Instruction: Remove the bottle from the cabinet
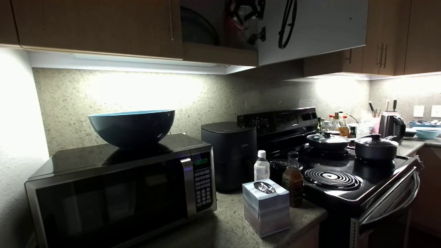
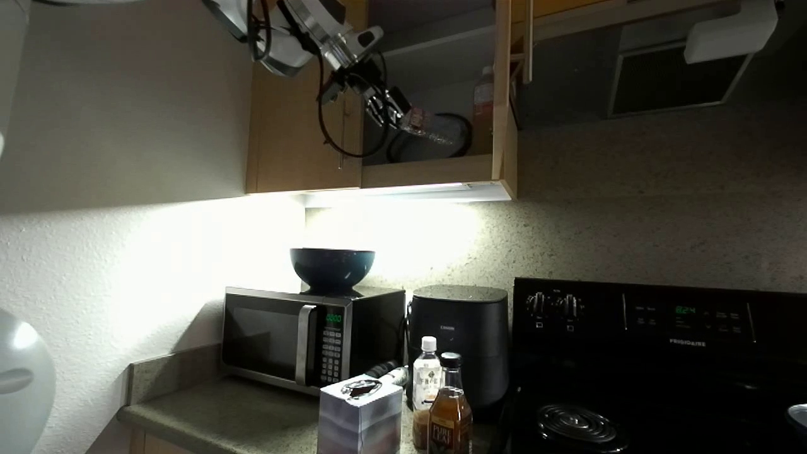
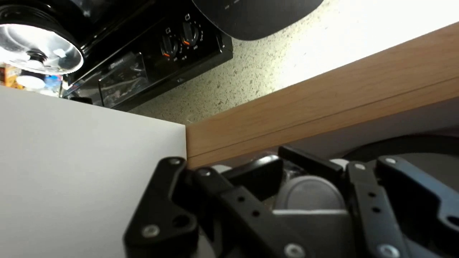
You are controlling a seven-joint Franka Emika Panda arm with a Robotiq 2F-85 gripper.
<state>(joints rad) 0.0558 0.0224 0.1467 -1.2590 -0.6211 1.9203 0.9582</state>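
Observation:
My gripper [image 2: 398,113] is shut on the upper part of a bottle [image 2: 432,126] with a reddish label and a clear body. The bottle is tilted and points down to the right, at the open front of the brown cabinet [image 2: 429,173]. In the wrist view the fingertips [image 3: 282,154] close together, with the bottle's pale round cap [image 3: 310,195] between the fingers and the palm. In an exterior view the gripper [image 1: 245,15] is partly cut off, and a reddish shape [image 1: 234,29] shows just below it. Exactly how deep the bottle sits in the cabinet I cannot tell.
A second reddish bottle [image 2: 483,104] stands upright inside. A dark round pan or lid [image 1: 200,27] leans beside it. The open door's white inside [image 1: 317,27] borders the opening. Below are the microwave [image 2: 268,334], blue bowl [image 2: 332,268], air fryer [image 2: 460,340], tissue box [image 2: 360,416] and stove [image 1: 344,193].

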